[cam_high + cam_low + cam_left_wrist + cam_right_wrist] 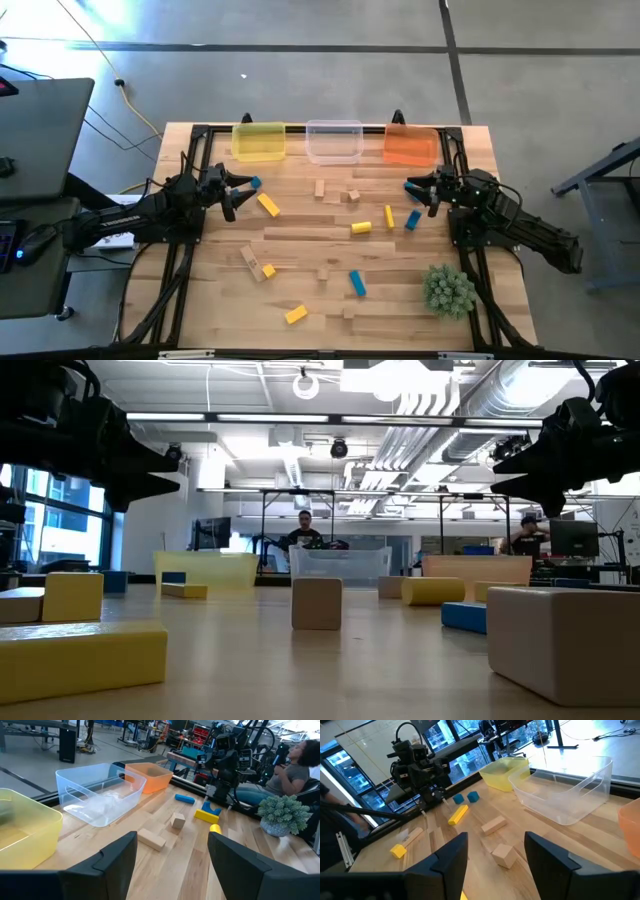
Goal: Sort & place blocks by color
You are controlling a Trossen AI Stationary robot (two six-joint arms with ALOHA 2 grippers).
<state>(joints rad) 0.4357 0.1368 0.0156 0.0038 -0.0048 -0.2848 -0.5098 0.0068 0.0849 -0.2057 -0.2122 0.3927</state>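
Observation:
Small blocks lie scattered flat on the wooden table (pixel 300 240): blue ones (pixel 357 283) (pixel 413 220), yellow ones (pixel 268 205) (pixel 361 228) (pixel 295 314) and plain wood ones (pixel 320 188) (pixel 249 260). My left gripper (pixel 232 193) hovers open above the table's left side, near a blue block (pixel 256 184); in its wrist view the fingers (pixel 115 860) have nothing between them. My right gripper (pixel 420 190) hovers open above the right side, in front of the orange bin; its fingers (pixel 452 855) are empty too.
Three bins stand along the far edge: yellow (pixel 258 141), clear (pixel 333 141) and orange (pixel 410 146). A spiky green plant ball (pixel 449 290) sits at the near right. A dark frame rail (pixel 190 160) borders the table. People sit in the room beyond.

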